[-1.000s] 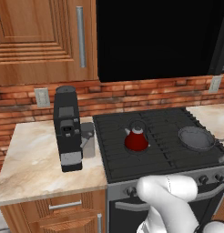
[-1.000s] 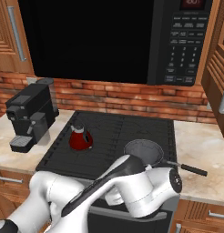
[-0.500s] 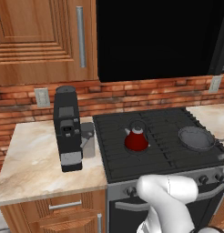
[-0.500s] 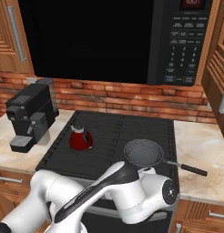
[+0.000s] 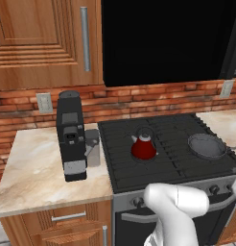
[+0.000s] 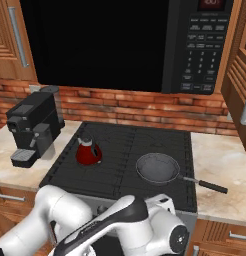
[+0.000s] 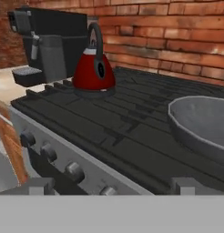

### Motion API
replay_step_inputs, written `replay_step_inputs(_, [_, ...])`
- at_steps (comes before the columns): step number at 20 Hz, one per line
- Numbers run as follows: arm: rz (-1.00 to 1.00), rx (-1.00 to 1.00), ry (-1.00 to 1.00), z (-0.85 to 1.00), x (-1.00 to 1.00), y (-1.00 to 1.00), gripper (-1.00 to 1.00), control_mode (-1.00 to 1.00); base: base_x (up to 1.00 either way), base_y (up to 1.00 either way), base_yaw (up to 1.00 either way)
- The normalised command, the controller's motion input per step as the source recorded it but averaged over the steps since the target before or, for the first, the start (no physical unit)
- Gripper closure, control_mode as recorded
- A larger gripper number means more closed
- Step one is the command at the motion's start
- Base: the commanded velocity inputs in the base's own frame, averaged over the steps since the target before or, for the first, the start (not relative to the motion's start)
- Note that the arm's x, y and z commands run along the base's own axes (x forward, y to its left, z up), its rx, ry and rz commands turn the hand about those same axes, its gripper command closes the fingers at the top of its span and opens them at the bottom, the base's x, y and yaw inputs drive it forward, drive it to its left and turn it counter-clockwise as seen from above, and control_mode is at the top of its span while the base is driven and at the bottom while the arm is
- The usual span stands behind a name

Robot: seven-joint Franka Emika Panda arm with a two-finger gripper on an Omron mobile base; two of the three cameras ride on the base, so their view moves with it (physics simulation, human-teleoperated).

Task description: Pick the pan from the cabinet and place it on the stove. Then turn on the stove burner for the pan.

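Note:
The dark grey pan (image 6: 157, 167) rests on the front right grate of the black stove (image 6: 125, 142), its long handle pointing right over the counter. It also lies on the stove (image 5: 172, 166) as the pan (image 5: 206, 145) at the right. My gripper (image 7: 113, 186) is open and holds nothing. It sits low in front of the stove (image 7: 109, 132), level with the row of knobs (image 7: 73, 171). The pan (image 7: 202, 125) is ahead and to the right. The reddish-brown cabinet (image 5: 38, 43) hangs at the upper left with its door shut.
A red kettle (image 6: 88, 152) stands on the left rear grate, the kettle (image 7: 93, 68) being far ahead of the fingers. A black coffee machine (image 5: 71, 134) is on the marble counter (image 5: 33, 178) to the left. The black microwave (image 6: 120, 45) hangs above. An open cabinet door (image 6: 240, 75) juts out at the right.
My arm has sunk from above the stove's front edge to below it, uncovering the pan in the right base view. The pan and the kettle have not moved.

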Motion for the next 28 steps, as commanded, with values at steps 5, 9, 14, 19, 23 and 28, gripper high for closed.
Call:
replay_step_inputs(5, [-0.1,0.0,-0.16,-0.23,0.0,-0.2,-1.0,-1.0,0.0,0.0,0.0])
replay_step_inputs(9, [-0.09,0.0,-0.14,-0.21,0.0,-0.25,-1.0,-1.0,0.0,0.0,0.0])
replay_step_inputs(14, [-0.07,0.0,-0.11,-0.22,0.0,-0.31,-1.0,-1.0,0.0,0.0,0.0])
replay_step_inputs(19, [-0.06,0.0,-0.05,-0.23,0.0,-0.37,-1.0,-1.0,0.0,0.0,0.0])
replay_step_inputs(23, [-0.06,0.0,-0.05,-0.26,0.0,-0.29,-1.0,-1.0,0.0,0.0,0.0])
replay_step_inputs(28, [-0.06,0.01,-0.08,-0.31,0.0,-0.26,-1.0,-1.0,0.0,0.0,0.0])
